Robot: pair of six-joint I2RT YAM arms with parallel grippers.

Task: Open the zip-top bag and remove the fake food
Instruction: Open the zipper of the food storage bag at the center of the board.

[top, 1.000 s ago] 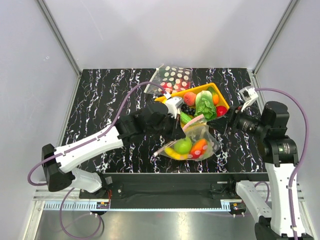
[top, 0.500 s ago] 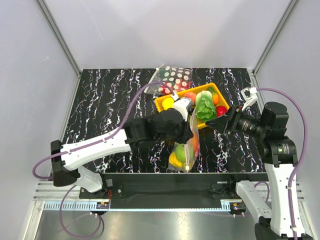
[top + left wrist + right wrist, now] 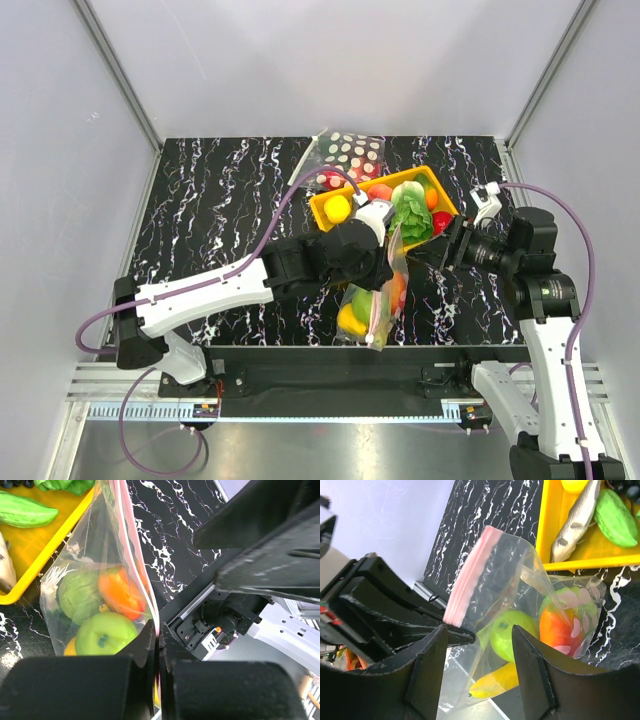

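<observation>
The left hand (image 3: 157,630) clamps the pink strip (image 3: 470,575) of the zip-top bag (image 3: 375,305) near the table (image 3: 220,200)'s middle, presumably presenting it to the spread right hand (image 3: 479,630).

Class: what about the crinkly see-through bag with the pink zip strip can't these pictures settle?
1. Zip open or sealed: top view, left gripper covers the mouth of the crinkly see-through bag; right wrist view shows one face of the pink zip strip.
2. Count of glossy toy food: pieces overlap; left wrist view, black fingers hide some.
</observation>
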